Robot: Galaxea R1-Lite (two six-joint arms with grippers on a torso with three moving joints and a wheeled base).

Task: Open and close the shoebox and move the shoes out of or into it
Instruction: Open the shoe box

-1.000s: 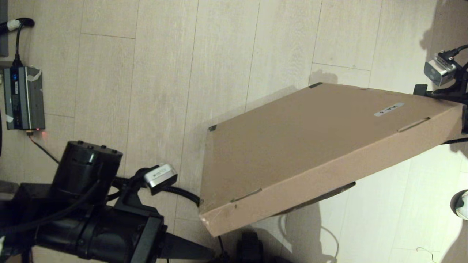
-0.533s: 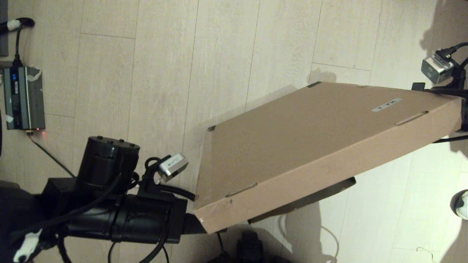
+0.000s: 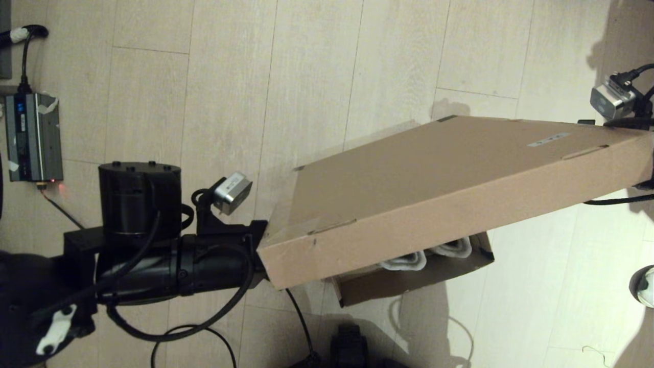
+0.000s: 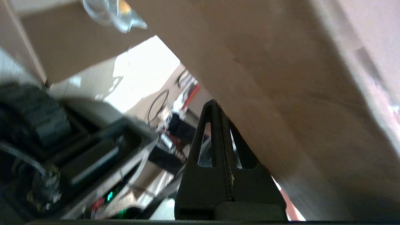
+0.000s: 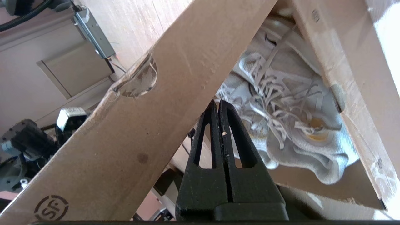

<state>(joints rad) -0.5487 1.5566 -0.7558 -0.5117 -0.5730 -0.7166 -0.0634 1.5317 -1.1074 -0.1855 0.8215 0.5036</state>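
The shoebox (image 3: 409, 276) sits on the floor (image 3: 230, 102), its lid (image 3: 434, 189) propped up by our left gripper (image 4: 215, 106) and right gripper (image 5: 217, 104), both with jaws pressed together; the shoes (image 5: 281, 125) lie inside

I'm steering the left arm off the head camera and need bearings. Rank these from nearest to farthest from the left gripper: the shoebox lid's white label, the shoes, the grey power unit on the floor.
From the left gripper, under the lid's near left corner:
1. The shoes, to its right in the shoebox, under the raised lid.
2. The grey power unit, far left on the floor.
3. The white label, near the lid's far right edge.
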